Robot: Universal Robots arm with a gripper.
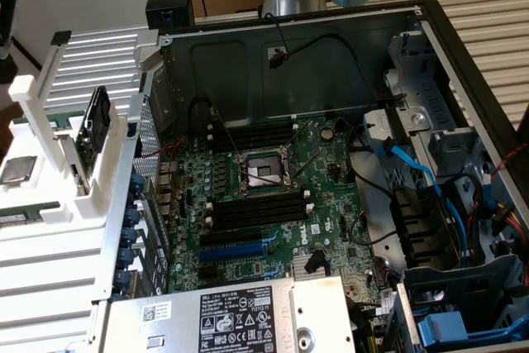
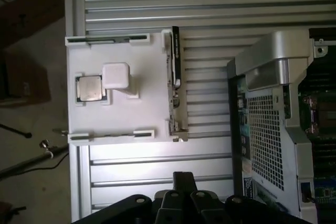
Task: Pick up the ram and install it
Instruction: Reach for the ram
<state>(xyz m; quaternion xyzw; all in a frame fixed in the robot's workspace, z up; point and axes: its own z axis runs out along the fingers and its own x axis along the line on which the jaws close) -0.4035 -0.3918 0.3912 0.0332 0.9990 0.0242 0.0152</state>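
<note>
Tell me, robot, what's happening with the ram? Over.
Gripper shut, holding nothing. Ram stick standing on edge in white holder, untouched. Perforated case wall between holder and motherboard.

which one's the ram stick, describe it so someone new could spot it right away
Start at the open computer case, then look to the white holder tray beside it, on the exterior view's left. Along the tray's front and back edges, the ram stands on its edge. Unlike the silver square chip lying flat nearby, it is a long, thin, dark board standing upright.
</note>
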